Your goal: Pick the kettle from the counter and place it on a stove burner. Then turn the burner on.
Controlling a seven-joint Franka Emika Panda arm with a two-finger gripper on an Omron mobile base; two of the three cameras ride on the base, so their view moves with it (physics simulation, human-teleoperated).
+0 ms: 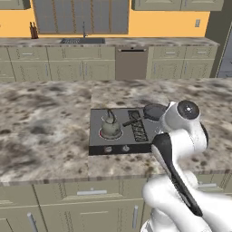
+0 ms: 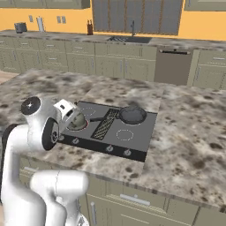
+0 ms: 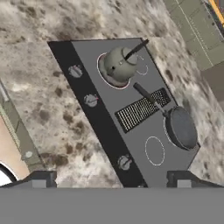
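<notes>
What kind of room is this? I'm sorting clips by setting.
A rendered home kitchen, it seems: a flat dark grey cooktop set in a mottled stone-look counter, pale olive-beige cabinets along the orange wall, and a small grey-green metal kettle on a burner.

An orange wall (image 1: 13, 25) rises behind a far run of pale olive cabinets (image 1: 54, 63) that holds a sink (image 1: 83, 41) and a grey dishwasher front (image 1: 131, 63), with upper cabinets (image 2: 137, 15) hung above.
</notes>
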